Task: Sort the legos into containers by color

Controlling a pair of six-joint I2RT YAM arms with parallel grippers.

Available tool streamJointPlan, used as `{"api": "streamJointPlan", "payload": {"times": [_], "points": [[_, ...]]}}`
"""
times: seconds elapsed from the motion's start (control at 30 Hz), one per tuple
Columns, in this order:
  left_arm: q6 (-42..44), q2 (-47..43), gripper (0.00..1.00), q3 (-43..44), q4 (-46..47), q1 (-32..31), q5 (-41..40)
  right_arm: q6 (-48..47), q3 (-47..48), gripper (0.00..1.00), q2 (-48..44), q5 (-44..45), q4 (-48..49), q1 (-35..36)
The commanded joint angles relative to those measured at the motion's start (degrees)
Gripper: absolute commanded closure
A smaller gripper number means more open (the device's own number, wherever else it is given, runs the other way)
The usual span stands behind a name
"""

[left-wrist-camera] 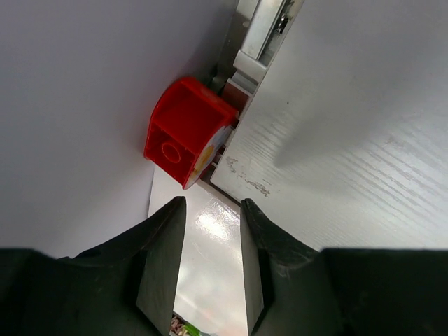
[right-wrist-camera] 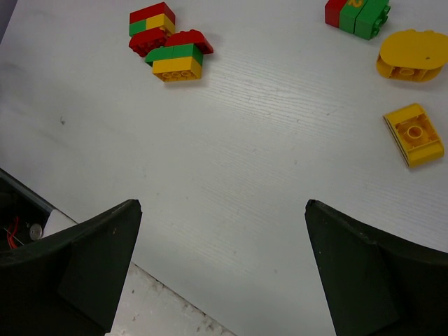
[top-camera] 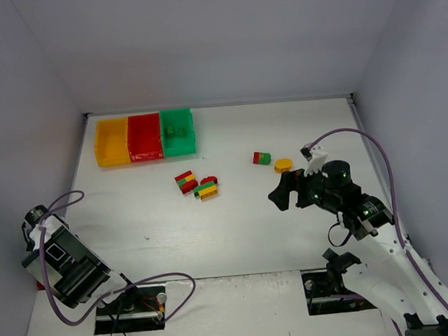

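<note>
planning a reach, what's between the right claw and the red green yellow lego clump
Nothing: the right wrist view shows bare table between the right claw and the lego clump.

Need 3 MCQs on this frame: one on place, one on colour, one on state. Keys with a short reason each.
1. Where is the red brick in the left wrist view?
A. in a bin
B. at the table edge, by the wall
C. on top of a green brick

2. What is the order of the bins, left to right in the top view?
A. green, yellow, red
B. red, green, yellow
C. yellow, red, green

3. What is the state of the right fingers?
A. wide open, empty
B. shut on a yellow brick
C. shut on nothing

Key:
1 B: it sits between the table edge and the wall.
2 C: yellow is leftmost, green is rightmost.
3 A: the fingers stand far apart, with only table between them.
</note>
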Motion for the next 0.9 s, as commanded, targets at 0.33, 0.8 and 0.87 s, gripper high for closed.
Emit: {"api": "streamJointPlan", "payload": {"times": [0.33,0.8,0.87], "points": [[5.10,-1.95,0.69,0.75,5.40,0.72,0.93,-0.72,1.32,0.00,2.06,0.66,1.80,0.25],[6.24,-0.45,0.77,0.93,6.10,0.99,1.81,-0.72,1.41,0.00,2.94,0.84,1.98,0.25],[6.33,-0.36,0.77,0.84,6.28,1.34,1.99,-0.63,1.49,0.00,3.02,0.84,1.98,0.25]]}}
